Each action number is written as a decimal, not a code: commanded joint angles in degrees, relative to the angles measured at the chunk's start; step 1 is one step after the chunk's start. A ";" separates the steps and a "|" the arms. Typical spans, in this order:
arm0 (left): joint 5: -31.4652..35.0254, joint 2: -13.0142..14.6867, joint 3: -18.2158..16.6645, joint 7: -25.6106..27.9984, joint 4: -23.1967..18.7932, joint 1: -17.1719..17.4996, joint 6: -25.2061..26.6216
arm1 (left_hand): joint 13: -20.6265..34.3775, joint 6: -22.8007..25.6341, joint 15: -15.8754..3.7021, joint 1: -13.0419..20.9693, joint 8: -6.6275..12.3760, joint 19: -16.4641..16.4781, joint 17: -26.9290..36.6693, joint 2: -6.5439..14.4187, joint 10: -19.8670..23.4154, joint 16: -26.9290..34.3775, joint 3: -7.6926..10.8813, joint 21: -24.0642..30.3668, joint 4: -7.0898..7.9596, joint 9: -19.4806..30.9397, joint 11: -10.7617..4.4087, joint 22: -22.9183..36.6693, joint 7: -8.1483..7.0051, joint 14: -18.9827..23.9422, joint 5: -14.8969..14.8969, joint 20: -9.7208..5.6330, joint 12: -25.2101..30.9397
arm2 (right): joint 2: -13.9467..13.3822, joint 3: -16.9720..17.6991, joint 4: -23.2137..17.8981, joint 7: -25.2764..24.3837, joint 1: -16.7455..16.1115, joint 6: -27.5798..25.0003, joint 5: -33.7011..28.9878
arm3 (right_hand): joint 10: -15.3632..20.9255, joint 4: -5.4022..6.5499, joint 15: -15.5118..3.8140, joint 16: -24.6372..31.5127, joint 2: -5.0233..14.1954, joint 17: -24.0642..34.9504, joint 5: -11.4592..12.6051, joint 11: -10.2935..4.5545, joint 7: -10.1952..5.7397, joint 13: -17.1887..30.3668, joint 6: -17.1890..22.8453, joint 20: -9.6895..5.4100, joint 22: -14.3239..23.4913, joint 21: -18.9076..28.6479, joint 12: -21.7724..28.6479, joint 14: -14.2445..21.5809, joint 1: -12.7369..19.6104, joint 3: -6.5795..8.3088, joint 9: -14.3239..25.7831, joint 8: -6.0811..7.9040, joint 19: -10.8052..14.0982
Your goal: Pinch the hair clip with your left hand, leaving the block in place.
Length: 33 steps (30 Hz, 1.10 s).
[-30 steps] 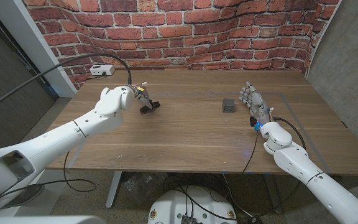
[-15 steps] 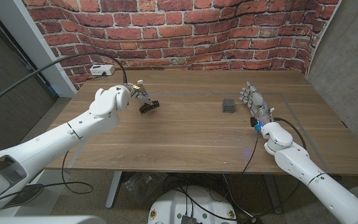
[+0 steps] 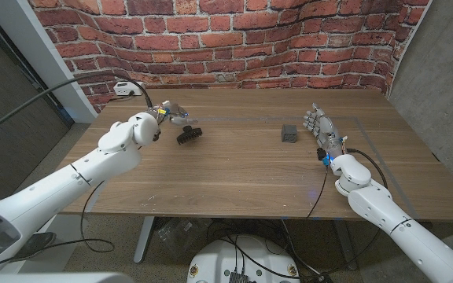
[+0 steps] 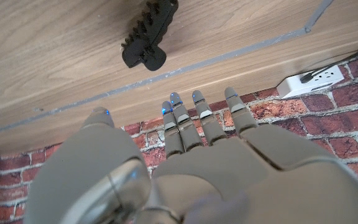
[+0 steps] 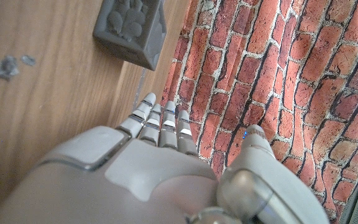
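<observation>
The black toothed hair clip (image 3: pixel 188 134) lies on the wooden table (image 3: pixel 234 177), left of centre. My left hand (image 3: pixel 163 115) hovers just left of it and a little behind, fingers stretched out and apart, holding nothing. In the left wrist view the clip (image 4: pixel 146 37) lies beyond the fingertips (image 4: pixel 176 102) with a gap between them. The dark grey block (image 3: pixel 289 134) sits right of centre. My right hand (image 3: pixel 322 130) stands beside it on the right, fingers straight, not touching it. The block (image 5: pixel 131 28) lies ahead of that hand (image 5: pixel 148 162) in the right wrist view.
A white power strip (image 3: pixel 128 88) with a cable sits at the table's back left corner by the brick wall (image 3: pixel 234 39); the strip (image 4: pixel 309 81) also appears in the left wrist view. A thin grey line (image 3: pixel 234 118) runs across the table behind the clip.
My left hand held the clip at its fingertips a second ago; it has let go and drawn back to the left. The clip now lies free. The right hand and block are unmoved.
</observation>
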 commanded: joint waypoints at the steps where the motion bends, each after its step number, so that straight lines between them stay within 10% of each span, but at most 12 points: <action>1: -17.81 -3.67 -10.66 20.58 5.43 9.93 -18.00 | 0.14 -0.25 0.32 -2.02 0.31 0.44 0.22 -0.48 -0.97 0.16 -0.82 0.20 0.80 0.20 1.14 0.11 1.27 -0.07 0.22 -0.19 0.30 | -0.16 0.01 0.33 0.85 0.14 1.12 -0.23 | 0.50 -0.22 -0.20 -0.19 -0.23 0.16 -0.30 -0.09 -0.17 0.17 0.75 -0.24 0.15 -0.38 0.07 0.34 0.57 0.04 0.14 0.22 0.61; 16: -35.47 -9.57 -13.41 21.65 15.91 11.33 -39.60 | 0.07 -6.72 1.87 -6.54 -0.40 -2.60 0.24 -1.10 -7.18 -0.60 -3.43 -0.33 1.99 0.08 4.38 0.20 3.06 -5.34 0.98 -0.34 0.02 | -0.52 0.03 0.71 2.42 0.73 4.47 -2.11 | 0.49 -0.21 -0.20 -0.24 -0.26 0.15 -0.31 -0.11 -0.94 0.18 1.89 -0.23 0.17 -0.93 0.04 0.30 0.52 -0.08 0.33 0.46 0.84; 28: -52.95 -15.70 -12.86 10.11 25.57 9.44 -52.47 | 0.00 -7.29 2.58 -7.80 -0.07 -1.59 0.20 -1.24 -7.12 -0.22 -4.22 0.17 2.10 0.03 5.83 0.23 4.00 -5.09 1.26 -0.37 0.49 | 0.70 -0.21 4.36 4.45 1.77 10.40 -4.04 | 0.64 -0.14 -0.64 -0.17 -0.44 0.19 -0.35 -0.38 -0.93 0.17 1.48 -0.55 0.17 -1.05 0.09 0.44 0.31 -0.26 0.31 0.24 1.16; 31: -56.79 -16.77 -12.66 6.47 27.34 8.92 -54.37 | -0.06 -8.11 2.84 -8.44 -0.09 -3.34 0.18 -1.22 -7.76 -0.37 -4.62 -0.42 2.12 -0.01 6.49 0.22 4.14 -5.85 1.48 -0.91 0.46 | 0.84 -0.26 5.09 5.09 2.06 11.85 -4.55 | 0.63 -0.06 -0.80 -0.10 -0.50 0.22 -0.36 -0.44 -0.96 0.17 1.44 -0.88 0.17 -1.01 0.08 0.58 0.13 -0.36 0.31 0.21 1.49; 33: -58.67 -17.61 -12.71 5.32 28.06 8.88 -55.40 | -0.15 -8.14 2.59 -9.07 0.20 -4.58 0.11 -1.09 -7.98 -0.33 -5.03 -0.58 2.07 -0.04 7.23 0.22 4.46 -6.23 1.78 -4.12 0.60 | 0.86 -0.29 5.44 5.59 2.19 12.79 -4.85 | 0.74 0.01 -0.89 -0.04 -0.54 0.24 -0.37 -0.54 -0.97 0.17 1.42 -0.95 0.16 -0.98 0.12 0.72 0.00 -0.43 0.30 0.19 1.71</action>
